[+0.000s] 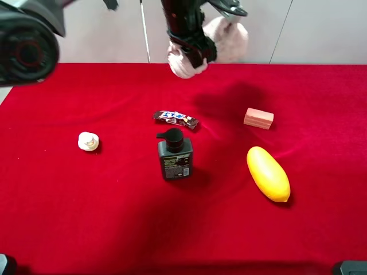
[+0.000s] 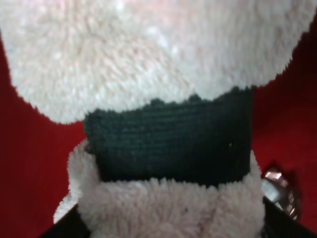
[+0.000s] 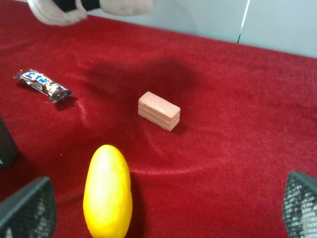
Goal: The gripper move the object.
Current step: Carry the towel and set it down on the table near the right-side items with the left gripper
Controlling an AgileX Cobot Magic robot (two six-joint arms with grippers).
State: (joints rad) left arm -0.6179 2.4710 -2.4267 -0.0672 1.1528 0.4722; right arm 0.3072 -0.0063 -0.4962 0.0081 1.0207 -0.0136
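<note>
On the left arm, the dark black claw gripper (image 1: 194, 50) has its fingers clamped on the pale pink fluffy rolled towel (image 1: 230, 39) at its black woven band (image 2: 168, 139). It holds the towel in the air over the far edge of the red cloth worktop (image 1: 86, 217). The right gripper (image 3: 168, 210) hangs with its fingers apart and empty, above the worktop near a glossy yellow oval fruit (image 3: 107, 191) and a small pink rectangular soap bar (image 3: 159, 111).

The towel (image 1: 232, 43) is pale pink, its band (image 2: 168, 144) black, the cloth (image 1: 86, 217) red.

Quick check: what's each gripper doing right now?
Left gripper: shut on the pink rolled towel.
Right gripper: open, holding nothing.
</note>
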